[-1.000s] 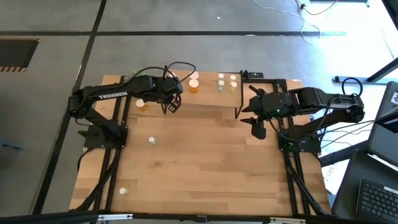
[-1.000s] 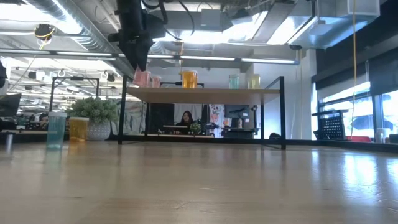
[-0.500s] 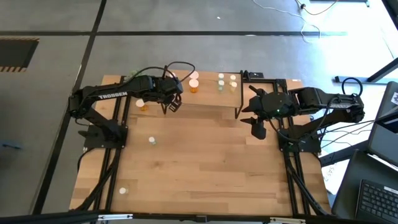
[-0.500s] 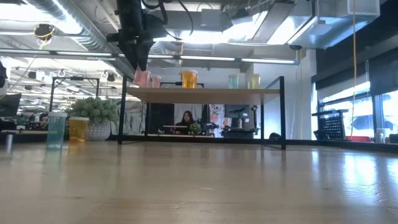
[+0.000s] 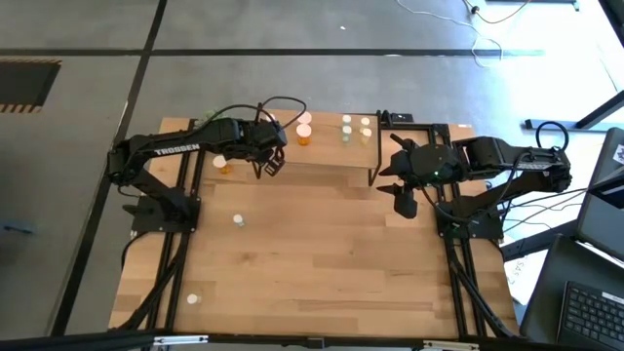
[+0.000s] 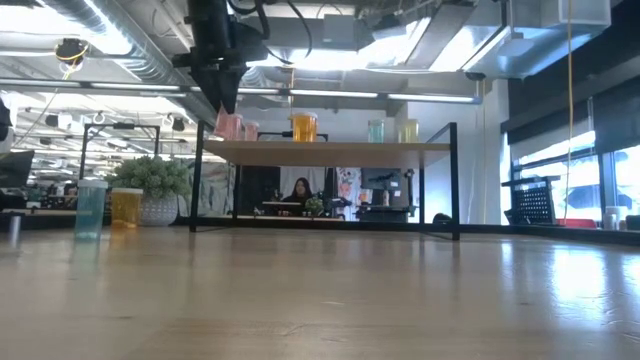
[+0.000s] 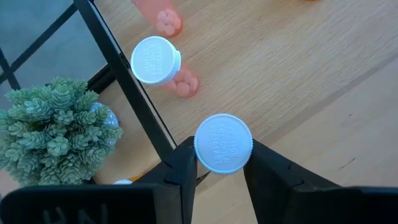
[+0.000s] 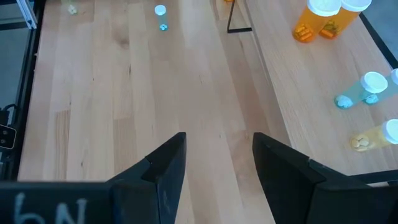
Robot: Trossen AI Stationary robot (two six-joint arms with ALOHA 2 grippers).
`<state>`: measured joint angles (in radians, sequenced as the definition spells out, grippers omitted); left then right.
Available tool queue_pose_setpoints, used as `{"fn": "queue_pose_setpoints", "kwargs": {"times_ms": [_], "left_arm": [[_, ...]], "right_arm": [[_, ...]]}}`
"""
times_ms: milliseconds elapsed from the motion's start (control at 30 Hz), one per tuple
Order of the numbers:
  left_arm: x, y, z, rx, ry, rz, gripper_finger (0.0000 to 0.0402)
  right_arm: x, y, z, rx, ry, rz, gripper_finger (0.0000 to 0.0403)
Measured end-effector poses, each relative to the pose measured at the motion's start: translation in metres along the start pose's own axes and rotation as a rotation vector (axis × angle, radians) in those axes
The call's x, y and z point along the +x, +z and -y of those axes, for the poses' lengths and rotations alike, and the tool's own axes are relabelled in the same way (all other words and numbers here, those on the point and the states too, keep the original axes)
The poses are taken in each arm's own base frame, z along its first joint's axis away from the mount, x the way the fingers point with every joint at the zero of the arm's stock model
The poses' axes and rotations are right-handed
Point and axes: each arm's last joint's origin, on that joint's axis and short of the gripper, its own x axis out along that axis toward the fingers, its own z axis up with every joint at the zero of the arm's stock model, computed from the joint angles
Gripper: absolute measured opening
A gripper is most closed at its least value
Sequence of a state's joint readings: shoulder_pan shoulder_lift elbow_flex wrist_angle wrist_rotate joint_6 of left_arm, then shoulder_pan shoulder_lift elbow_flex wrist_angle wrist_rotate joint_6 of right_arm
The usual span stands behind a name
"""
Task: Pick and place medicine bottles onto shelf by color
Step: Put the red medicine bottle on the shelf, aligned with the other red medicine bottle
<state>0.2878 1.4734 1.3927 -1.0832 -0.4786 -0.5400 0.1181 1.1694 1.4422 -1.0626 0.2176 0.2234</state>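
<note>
Left gripper (image 7: 222,163) hangs above the left end of the shelf (image 6: 330,152), its fingers pressed on either side of a white-capped bottle (image 7: 223,142) whose body is hidden under the cap, so I cannot tell its colour. Just beyond it in the left wrist view stands a pink bottle (image 7: 157,60) on the shelf, with a spiky green plant (image 7: 56,127) off past the frame. Right gripper (image 8: 214,158) waits over bare tabletop beside the shelf's right end, fingers apart and holding nothing. By my reading the job is about half done: pink, orange (image 6: 303,126) and pale green bottles (image 6: 376,130) stand grouped along the shelf, while a teal bottle (image 6: 90,208), an orange bottle (image 6: 126,207) and one other small one (image 5: 237,221) remain on the table (image 5: 331,253).
</note>
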Motion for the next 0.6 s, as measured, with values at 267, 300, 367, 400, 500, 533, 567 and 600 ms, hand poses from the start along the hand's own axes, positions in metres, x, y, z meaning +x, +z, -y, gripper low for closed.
{"fn": "queue_pose_setpoints", "kwargs": {"times_ms": [267, 300, 367, 400, 500, 533, 567, 600], "left_arm": [[-0.0001, 0.0001, 0.0, 0.0, -0.001, 0.0, 0.0125], [-0.0001, 0.0001, 0.0, 0.0, -0.001, 0.0, 0.0127], [-0.0001, 0.0001, 0.0, 0.001, 0.0, 0.0, 0.0129], [-0.0001, 0.0001, 0.0, 0.001, 0.0, 0.0, 0.0129], [-0.0001, 0.0001, -0.0002, 0.0, 0.0, -0.001, 0.0129], [0.0002, 0.0003, -0.0005, -0.001, -0.001, -0.002, 0.0129], [0.0005, 0.0006, -0.0011, -0.003, -0.004, -0.006, 0.0129], [0.001, 0.0008, -0.0017, -0.006, -0.009, -0.011, 0.013]], "right_arm": [[0.0, 0.0, 0.0001, 0.0, 0.0, 0.0, 0.0188], [0.0, -0.0001, 0.0, 0.0, 0.0, 0.0, 0.0188], [0.0, 0.0, 0.0, 0.0, 0.0, 0.0, 0.0188], [0.0, 0.0, 0.0, 0.0, 0.0, 0.0, 0.0188], [-0.0001, 0.0, 0.0, 0.0, 0.0, 0.0, 0.0188], [0.0, 0.0, 0.0001, 0.0, -0.001, 0.0, 0.0188], [0.0, 0.0, 0.0, 0.0, 0.0, 0.0, 0.0188], [0.0, 0.0, 0.0, 0.0, 0.0, 0.0, 0.0188]]}}
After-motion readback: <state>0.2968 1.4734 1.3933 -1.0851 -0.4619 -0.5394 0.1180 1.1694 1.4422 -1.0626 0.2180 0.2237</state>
